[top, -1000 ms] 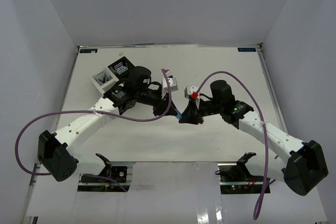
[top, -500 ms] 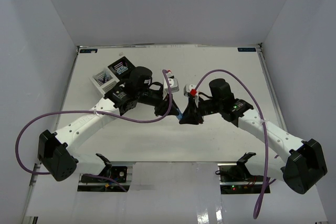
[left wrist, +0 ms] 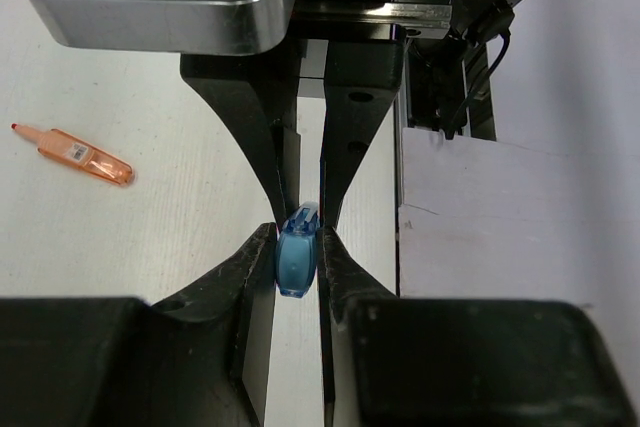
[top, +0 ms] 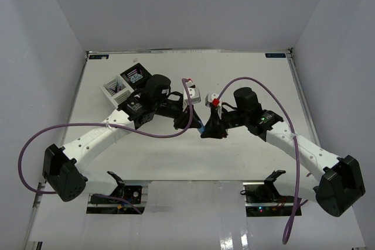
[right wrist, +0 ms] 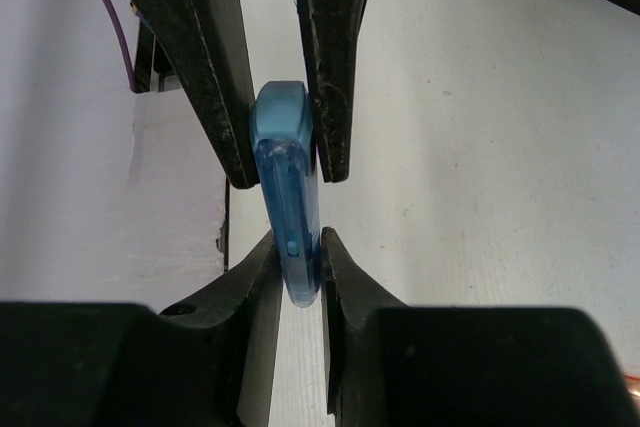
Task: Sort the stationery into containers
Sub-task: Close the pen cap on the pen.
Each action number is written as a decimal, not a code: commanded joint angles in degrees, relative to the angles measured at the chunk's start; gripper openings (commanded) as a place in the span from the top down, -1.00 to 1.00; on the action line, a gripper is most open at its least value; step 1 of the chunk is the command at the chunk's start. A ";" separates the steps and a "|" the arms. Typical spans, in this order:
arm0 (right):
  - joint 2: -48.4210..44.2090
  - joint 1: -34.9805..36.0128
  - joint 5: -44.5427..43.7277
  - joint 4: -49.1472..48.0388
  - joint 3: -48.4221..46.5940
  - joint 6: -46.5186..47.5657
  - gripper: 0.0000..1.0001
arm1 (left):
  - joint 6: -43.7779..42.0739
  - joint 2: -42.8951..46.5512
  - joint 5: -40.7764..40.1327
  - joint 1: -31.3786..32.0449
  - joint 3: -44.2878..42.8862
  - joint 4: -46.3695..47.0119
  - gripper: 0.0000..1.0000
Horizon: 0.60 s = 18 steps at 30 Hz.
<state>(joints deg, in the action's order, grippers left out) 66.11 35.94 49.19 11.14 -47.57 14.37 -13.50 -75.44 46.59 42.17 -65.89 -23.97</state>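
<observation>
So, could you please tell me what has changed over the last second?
The left gripper has edged slightly toward the right gripper. Nothing was taken hold of or let go. Both grippers stay shut on the blue highlighter between them, and the containers have not moved.

You have a white table [top: 176, 156] with plain white walls [top: 187, 10] on three sides. A small blue label [top: 98, 57] sits at its far left corner, a second label [top: 274, 55] at the far right.
</observation>
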 commanded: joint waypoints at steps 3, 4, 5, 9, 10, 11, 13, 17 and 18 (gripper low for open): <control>-2.47 -0.79 0.38 -14.04 -5.87 -0.31 0.85 | -0.39 -0.24 3.95 3.97 2.52 -6.09 0.72; -2.47 -0.79 0.64 -13.95 -5.69 -0.22 0.85 | -0.39 -0.23 3.78 3.97 2.34 -6.09 0.71; -2.47 -0.70 0.82 -13.86 -5.26 -0.13 0.85 | -0.30 -0.23 3.69 3.88 2.17 -6.09 0.66; -2.65 -0.79 2.40 -13.86 -3.76 0.39 0.85 | -0.39 0.20 3.51 3.88 1.90 -6.09 0.67; -2.82 -0.79 2.58 -13.86 -3.50 0.74 0.85 | -0.39 0.29 3.51 3.97 1.90 -6.18 0.67; -2.91 -0.70 2.75 -13.86 -2.88 0.83 0.85 | -0.39 0.38 3.42 3.88 1.82 -6.27 0.67; -3.09 -0.79 2.75 -13.69 -2.44 1.18 0.85 | -0.39 0.38 3.07 3.97 1.73 -6.53 0.66; -3.26 -0.70 2.93 -11.84 -2.26 3.29 0.85 | 0.05 0.12 1.49 3.97 0.94 -7.41 0.53; -3.44 -0.70 2.84 -11.58 -2.26 3.38 0.85 | 0.31 -0.23 0.88 3.97 0.76 -7.50 0.50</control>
<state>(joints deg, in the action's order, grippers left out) 65.45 35.68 50.96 11.09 -47.00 16.97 -13.67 -74.56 45.52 43.03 -65.76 -24.45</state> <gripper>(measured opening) 0.234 0.288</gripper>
